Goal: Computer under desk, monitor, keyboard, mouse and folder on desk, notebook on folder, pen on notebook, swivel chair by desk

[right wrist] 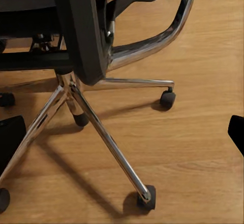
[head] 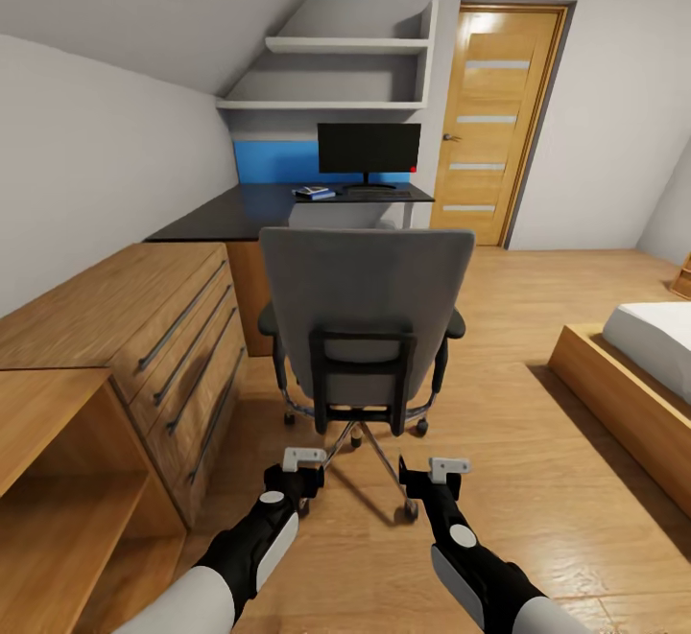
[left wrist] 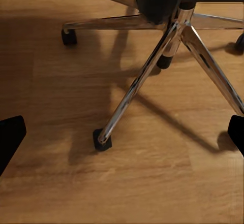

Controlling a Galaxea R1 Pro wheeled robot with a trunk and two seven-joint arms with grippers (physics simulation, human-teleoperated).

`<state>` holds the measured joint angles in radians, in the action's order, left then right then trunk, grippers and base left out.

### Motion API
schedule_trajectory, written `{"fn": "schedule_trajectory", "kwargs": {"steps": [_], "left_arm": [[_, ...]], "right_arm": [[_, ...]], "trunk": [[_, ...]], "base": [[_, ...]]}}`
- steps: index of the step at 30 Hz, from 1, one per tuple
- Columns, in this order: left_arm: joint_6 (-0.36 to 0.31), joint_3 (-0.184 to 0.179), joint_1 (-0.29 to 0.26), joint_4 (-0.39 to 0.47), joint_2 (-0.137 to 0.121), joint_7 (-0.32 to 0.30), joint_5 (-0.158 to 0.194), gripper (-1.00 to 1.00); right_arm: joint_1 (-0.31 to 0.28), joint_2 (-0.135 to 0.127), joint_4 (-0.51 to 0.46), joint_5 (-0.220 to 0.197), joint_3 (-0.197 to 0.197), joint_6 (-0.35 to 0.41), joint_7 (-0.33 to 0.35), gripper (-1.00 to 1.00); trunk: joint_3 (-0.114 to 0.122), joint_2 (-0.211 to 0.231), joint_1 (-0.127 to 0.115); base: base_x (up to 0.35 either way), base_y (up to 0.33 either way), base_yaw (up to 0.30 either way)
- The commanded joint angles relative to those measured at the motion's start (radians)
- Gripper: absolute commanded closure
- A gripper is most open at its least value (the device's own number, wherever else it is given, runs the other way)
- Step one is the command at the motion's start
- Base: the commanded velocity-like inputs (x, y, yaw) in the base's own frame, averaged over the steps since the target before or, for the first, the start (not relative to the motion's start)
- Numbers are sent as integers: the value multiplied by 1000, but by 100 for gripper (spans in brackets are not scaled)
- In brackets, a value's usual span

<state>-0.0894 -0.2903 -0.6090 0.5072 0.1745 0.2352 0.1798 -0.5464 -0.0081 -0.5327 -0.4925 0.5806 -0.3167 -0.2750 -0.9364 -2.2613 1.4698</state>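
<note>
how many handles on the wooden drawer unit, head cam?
4 long dark bar handles on the wooden drawer unit left of the swivel chair: top, second, third, bottom. None look hidden.

Just ahead of both claws, the chair [head: 367, 313] has a matt grey cloth back on a black plastic frame, and its star base [left wrist: 152, 64] is polished, mirror-bright metal with black plastic casters. The floor [head: 537, 481] beneath the claws is smooth, satin wood planking. Left of the left claw, the drawers [head: 144, 327] are light wood. Far beyond, the desk [head: 240, 212] top is glossy black.
</note>
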Motion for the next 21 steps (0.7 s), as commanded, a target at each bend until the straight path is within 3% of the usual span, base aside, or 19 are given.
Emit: {"fn": "schedule_trajectory", "kwargs": {"steps": [1,6,15,21], "left_arm": [[-3,-4,-1,1,0,7,9,-100],[1,-4,-1,2,0,7,9,-100],[4,-3,-1,0,0,6,9,-100],[1,-4,-1,-1,0,4,9,-100]], "right_arm": [[-1,-1,0,-8,8,-5,-7,-100],[-1,-1,0,-8,8,-5,-7,-100],[-1,2,-7,-8,10,-5,-6,-100],[-1,3,-6,-8,16,-5,-5,-100]], "trunk": [[-4,-8,4],[-20,-43,23],[-20,-43,23],[-20,-43,23]], "base": [[0,0,0],[0,0,0],[1,0,0],[229,0,0]]}}
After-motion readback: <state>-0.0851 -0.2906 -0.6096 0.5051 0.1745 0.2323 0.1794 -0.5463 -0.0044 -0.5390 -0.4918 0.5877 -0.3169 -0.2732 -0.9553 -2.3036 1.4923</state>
